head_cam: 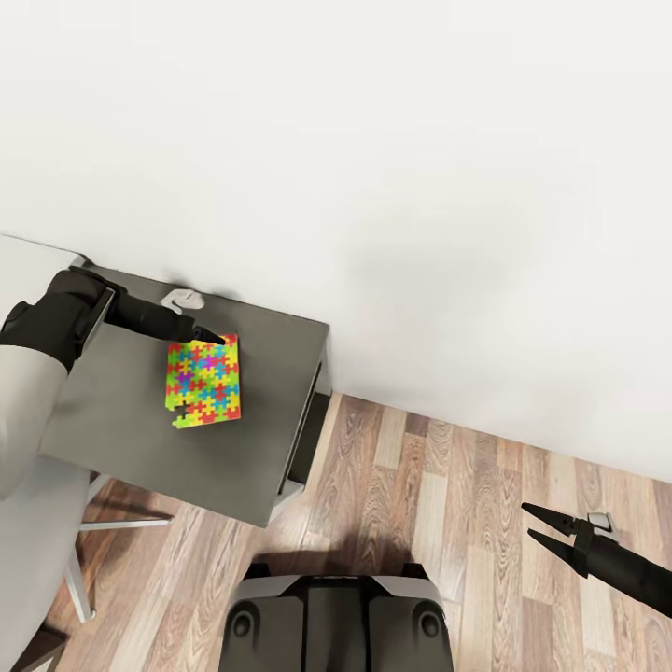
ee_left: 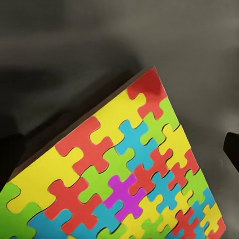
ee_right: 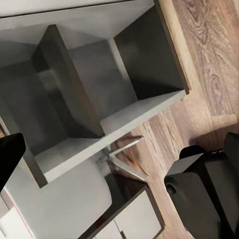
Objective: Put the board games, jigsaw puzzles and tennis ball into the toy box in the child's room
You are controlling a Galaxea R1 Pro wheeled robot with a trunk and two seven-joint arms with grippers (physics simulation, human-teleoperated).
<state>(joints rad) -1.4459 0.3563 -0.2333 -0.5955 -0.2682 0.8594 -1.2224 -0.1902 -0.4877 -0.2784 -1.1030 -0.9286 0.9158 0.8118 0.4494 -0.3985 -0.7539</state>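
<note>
One jigsaw puzzle (head_cam: 203, 384), a flat mat of bright red, yellow, green and blue pieces, lies on the dark grey side unit of the table (head_cam: 233, 448). My left gripper (head_cam: 211, 335) reaches over that unit to the puzzle's far edge, by the wall. In the left wrist view the jigsaw puzzle (ee_left: 124, 174) is very close, with a dark shadow along its edge and one finger (ee_left: 232, 149) far out to the side, so the jaws look open. Off to the right, my right gripper (head_cam: 527, 521) hangs open over the wooden floor.
A small white part of my left wrist is above the side unit. The light desk top (head_cam: 23, 254) joins at the left. My base (head_cam: 336, 621) stands on the wooden floor (head_cam: 439, 485). The right wrist view looks into the unit's open shelves (ee_right: 94, 74).
</note>
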